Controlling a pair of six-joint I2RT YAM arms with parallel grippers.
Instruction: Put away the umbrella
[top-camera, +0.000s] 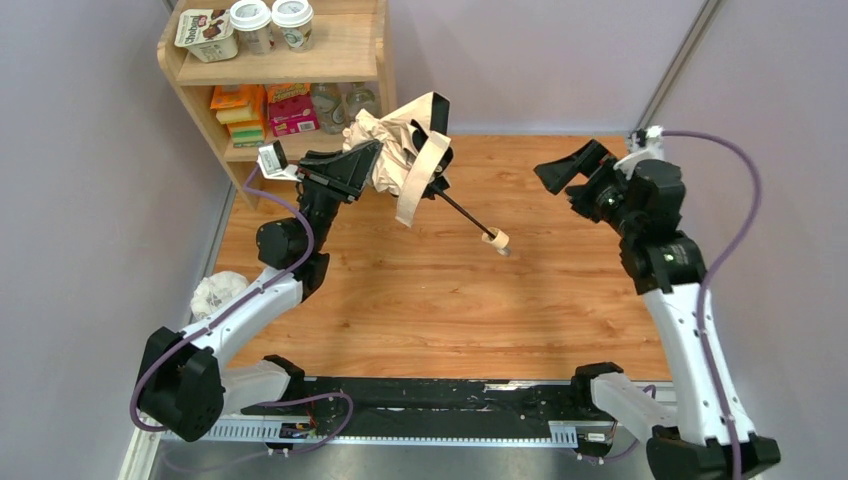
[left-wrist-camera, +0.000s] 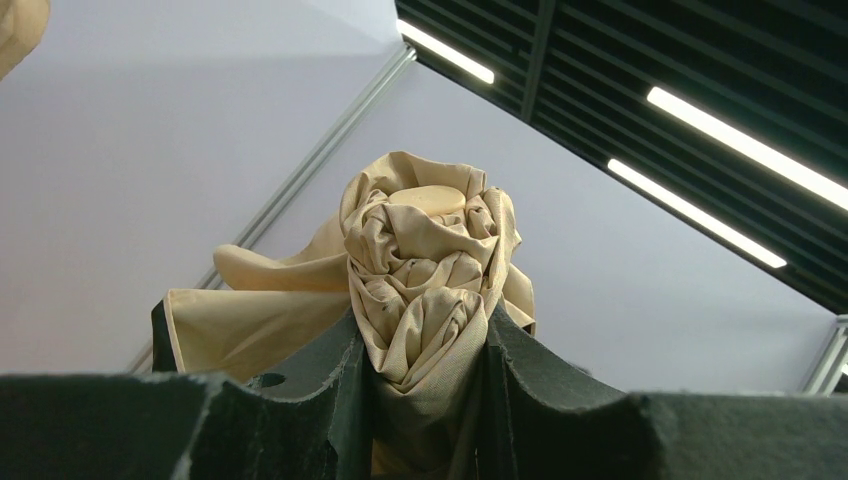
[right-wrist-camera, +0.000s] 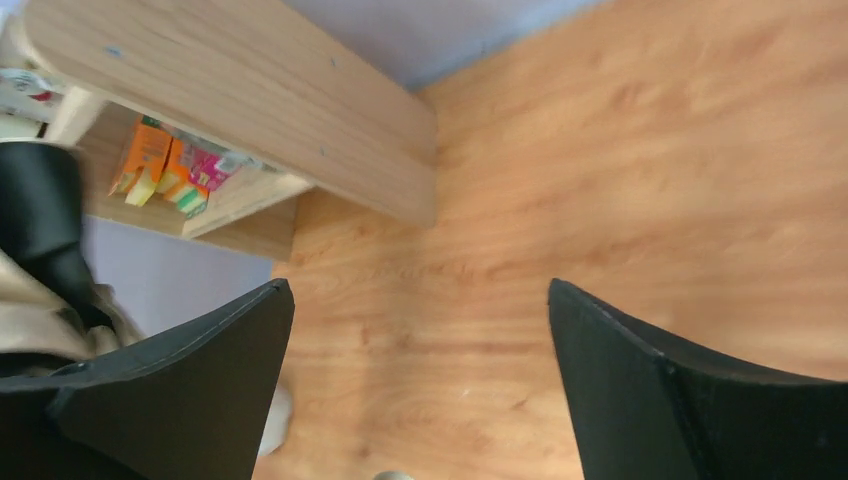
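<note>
The umbrella (top-camera: 395, 150), a crumpled beige canopy with a loose strap, hangs in the air near the shelf. Its thin black shaft slopes down to the right and ends in a small wooden handle (top-camera: 495, 240) high above the table. My left gripper (top-camera: 372, 160) is shut on the bunched canopy fabric (left-wrist-camera: 425, 290), which fills the gap between its fingers in the left wrist view. My right gripper (top-camera: 560, 172) stands wide open over the table's right side, apart from the umbrella, with only bare wood between its fingers (right-wrist-camera: 225, 370).
A wooden shelf unit (top-camera: 360, 70) with cups, boxes and bottles stands at the back left. A small white plastic bag (top-camera: 218, 293) lies at the table's left edge beside the left arm. Grey walls close in the table (top-camera: 420, 300) on both sides.
</note>
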